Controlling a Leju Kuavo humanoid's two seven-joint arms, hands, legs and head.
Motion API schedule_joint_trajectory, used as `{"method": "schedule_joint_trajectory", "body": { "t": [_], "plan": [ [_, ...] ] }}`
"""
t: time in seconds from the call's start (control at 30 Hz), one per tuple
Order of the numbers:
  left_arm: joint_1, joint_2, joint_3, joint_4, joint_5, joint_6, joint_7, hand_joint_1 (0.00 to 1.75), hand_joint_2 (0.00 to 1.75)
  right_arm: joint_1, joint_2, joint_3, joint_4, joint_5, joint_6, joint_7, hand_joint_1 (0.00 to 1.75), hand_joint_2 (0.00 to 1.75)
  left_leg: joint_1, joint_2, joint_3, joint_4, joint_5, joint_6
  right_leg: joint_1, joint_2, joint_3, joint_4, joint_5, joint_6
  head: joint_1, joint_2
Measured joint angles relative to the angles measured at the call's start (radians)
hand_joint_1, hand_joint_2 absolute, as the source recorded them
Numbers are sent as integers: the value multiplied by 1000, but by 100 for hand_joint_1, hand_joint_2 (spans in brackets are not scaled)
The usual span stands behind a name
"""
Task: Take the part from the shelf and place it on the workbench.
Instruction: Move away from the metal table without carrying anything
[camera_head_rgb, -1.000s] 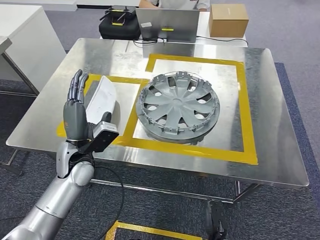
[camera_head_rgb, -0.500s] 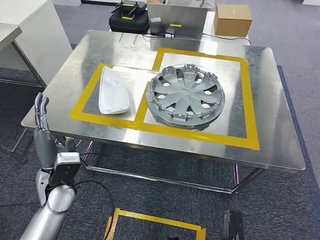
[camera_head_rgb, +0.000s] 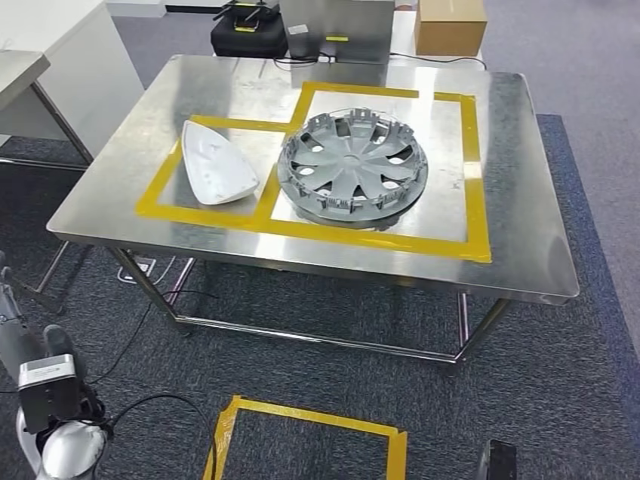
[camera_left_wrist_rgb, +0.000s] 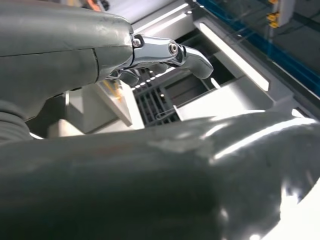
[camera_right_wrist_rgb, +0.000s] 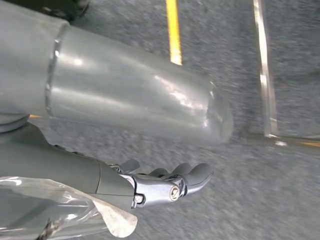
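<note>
A steel worktop (camera_head_rgb: 521, 230) fills mid-frame; the white curved plastic part (camera_head_rgb: 217, 164) lies in its left yellow-taped square, upper left, long axis running away. The empty left robot hand (camera_head_rgb: 9, 320), fingers apart, hangs lower left, well apart.

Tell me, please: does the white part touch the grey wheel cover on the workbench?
Apart. In the head view, the white part lies inside its own taped box, and a strip of yellow tape and bare metal separates it from the wheel cover.
</note>
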Motion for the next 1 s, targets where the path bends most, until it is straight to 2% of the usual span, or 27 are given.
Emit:
{"method": "schedule_joint_trajectory", "body": {
  "t": [0.03, 0.07, 0.1, 0.13, 0.17, 0.2, 0.23, 0.27, 0.33, 0.37, 0.4, 0.47, 0.5, 0.53, 0.57, 0.6, 0.63, 0.67, 0.7, 0.73, 0.77, 0.83, 0.87, 0.9, 0.93, 0.97, 1.0],
  "plan": [
    [13, 0, 3, -11, 8, 0, 0, 0, 0, 1, 0, -10, 5, 0, -2, 6, 0, 0, 0, 0, 9, 27, 1, 1, 2, 0, -15, 3, 10, 0, 0, 0],
    [23, -1, 6, -22, 16, 0, 0, 0, 0, 3, -1, -21, 11, 1, -5, 12, 0, 0, 0, 0, 34, 17, 19, 3, 4, -1, -30, 6, 20, 1, 0, 0],
    [30, -1, 7, -30, 21, 0, -1, 0, 0, 5, -1, -29, 15, 2, -8, 16, 0, 0, 0, 0, 75, -30, 47, 7, 5, -1, -44, 10, 28, 2, 0, 0],
    [34, -1, 7, -38, 25, 0, -1, 0, 0, 6, -1, -36, 18, 3, -11, 21, 0, 0, -1, -1, 126, -102, 65, 14, 7, -1, -56, 14, 35, 3, 0, 0],
    [37, -2, 7, -45, 29, 0, -2, 0, 0, 6, -1, -41, 20, 4, -13, 26, 0, 0, -2, -1, 175, -179, 71, 20, 9, 0, -66, 17, 42, 6, 0, 0],
    [40, -3, 7, -51, 33, -1, -2, 0, 0, 5, -1, -45, 23, 6, -16, 34, 0, 0, -4, -1, 210, -235, 71, 24, 10, 0, -71, 18, 50, 11, 1, 0],
    [45, -4, 8, -58, 38, -1, -3, 0, 0, 5, -1, -49, 27, 6, -19, 46, 0, 0, -7, -2, 228, -270, 66, 28, 9, 1, -74, 17, 58, 16, 0, 0],
    [53, -6, 8, -64, 44, -1, -4, 0, 0, 4, 0, -55, 31, 6, -22, 63, 0, 0, -10, -2, 231, -280, 66, 31, 8, 2, -76, 15, 66, 24, 0, 0],
    [73, -12, 8, -77, 54, -1, -5, 0, 0, 6, 0, -70, 44, 7, -31, 99, 0, 0, -10, -1, 218, -286, 85, 42, 5, 3, -80, 14, 69, 38, -2, 0],
    [82, -16, 8, -84, 60, -1, -5, 0, 0, 8, 0, -77, 50, 9, -37, 115, 0, 0, -8, 0, 208, -290, 96, 49, 4, 4, -89, 27, 47, 43, -1, 0],
    [90, -21, 8, -92, 67, -1, -5, 0, 0, 10, -1, -84, 55, 13, -42, 126, 0, 0, -6, 1, 196, -294, 109, 56, 4, 5, -103, 59, 8, 47, 1, 0],
    [104, -28, 8, -110, 88, -1, -5, 0, 0, 11, -1, -90, 61, 29, -45, 142, 0, 0, -6, -1, 167, -295, 129, 62, 2, 5, -138, 173, -91, 53, 6, 0],
    [110, -31, 8, -117, 98, -1, -6, 0, 0, 11, -1, -91, 64, 38, -43, 147, 0, 0, -6, -3, 152, -294, 141, 62, 2, 5, -151, 236, -118, 56, 7, 0],
    [115, -33, 8, -122, 105, -1, -6, 0, 0, 11, -1, -91, 67, 47, -40, 151, 0, 0, -6, -6, 137, -293, 152, 61, 2, 5, -153, 281, -119, 58, 7, 0],
    [119, -35, 8, -126, 109, -1, -6, 0, 0, 12, -1, -91, 70, 54, -38, 156, 0, 0, -7, -10, 123, -292, 164, 58, 2, 5, -142, 298, -97, 58, 7, 0],
    [123, -36, 9, -129, 110, -1, -6, 0, 0, 12, -1, -91, 72, 59, -37, 160, 0, 0, -6, -17, 109, -291, 174, 55, 2, 9, -112, 277, -65, 56, 7, 0],
    [125, -38, 9, -132, 111, -1, -6, 0, 0, 12, -1, -92, 74, 62, -37, 163, 0, 0, -6, -24, 97, -289, 184, 52, 2, 19, -64, 220, -39, 52, 7, 0],
    [126, -39, 10, -136, 111, -1, -6, 0, 0, 12, -1, -92, 76, 64, -36, 165, 0, 0, -8, -32, 86, -285, 193, 48, 3, 37, 1, 141, -31, 47, 8, 0],
    [126, -40, 10, -140, 112, -1, -6, 0, 0, 12, -1, -92, 77, 66, -36, 165, 0, 0, -10, -39, 77, -279, 200, 44, 2, 53, 59, 60, -40, 42, 8, 0],
    [126, -41, 10, -143, 111, -1, -6, 0, 0, 11, -1, -92, 78, 67, -36, 167, 0, 0, -11, -47, 71, -274, 208, 39, 2, 65, 97, 0, -56, 37, 8, 0],
    [126, -41, 10, -146, 111, -1, -6, 0, 0, 11, -2, -92, 80, 69, -35, 170, 0, 0, -13, -55, 66, -271, 215, 34, 3, 67, 117, -34, -70, 33, 8, 0],
    [130, -42, 11, -149, 111, -1, -6, 0, 0, 12, 0, -92, 86, 78, -35, 185, 0, 0, -12, -69, 59, -267, 224, 24, 0, 46, 110, -44, -71, 20, 8, 0],
    [133, -42, 12, -150, 111, -1, -6, 0, 0, 13, 0, -92, 88, 84, -35, 195, 0, 0, -11, -65, 52, -252, 208, 19, -1, 32, 108, -44, -66, 13, 6, 0],
    [135, -43, 13, -151, 111, -1, -6, 0, 0, 14, 1, -92, 90, 91, -35, 206, 0, 0, -10, -57, 41, -223, 180, 14, -3, 20, 104, -45, -61, 6, 3, 0],
    [137, -43, 13, -152, 111, -1, -6, 0, 0, 14, 2, -92, 92, 98, -35, 221, 0, 0, -8, -42, 23, -170, 138, 8, -4, 7, 101, -44, -57, 3, 0, 0],
    [137, -43, 14, -153, 111, -1, -6, 0, 0, 15, 2, -93, 95, 106, -35, 238, 0, 0, -6, -31, 3, -101, 92, 3, -3, -4, 97, -44, -54, 1, -2, 0],
    [138, -43, 14, -153, 111, -1, -6, 0, 0, 16, 2, -92, 98, 113, -34, 257, 0, 0, -3, -24, -15, -35, 59, -2, -3, -17, 94, -42, -52, 1, -2, 0]
  ]
}}
